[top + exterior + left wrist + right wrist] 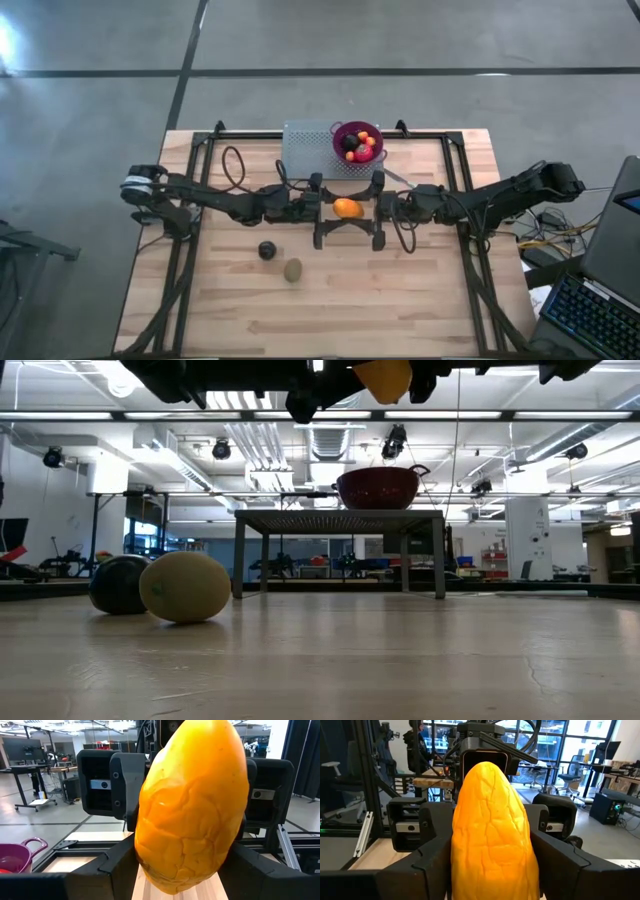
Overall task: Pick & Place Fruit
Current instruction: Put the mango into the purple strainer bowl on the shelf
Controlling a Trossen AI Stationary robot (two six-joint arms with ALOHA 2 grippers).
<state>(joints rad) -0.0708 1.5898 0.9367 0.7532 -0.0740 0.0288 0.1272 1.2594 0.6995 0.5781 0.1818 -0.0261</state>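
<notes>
High view shows the left gripper (318,207) and right gripper (377,208) meeting mid-table, both clamped on the elongated orange fruit (347,208), held aloft. At twelve o'clock, the purple bowl (341,131) already holds several fruits. At seven o'clock, a black round (267,250) and brown-green oval (292,270) remain on the table (400,300).

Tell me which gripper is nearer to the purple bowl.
Right. The right gripper is just below and a little right of the purple bowl in the high view; the left gripper is farther to the bowl's left. Both meet at the orange fruit, raised off the table.
</notes>
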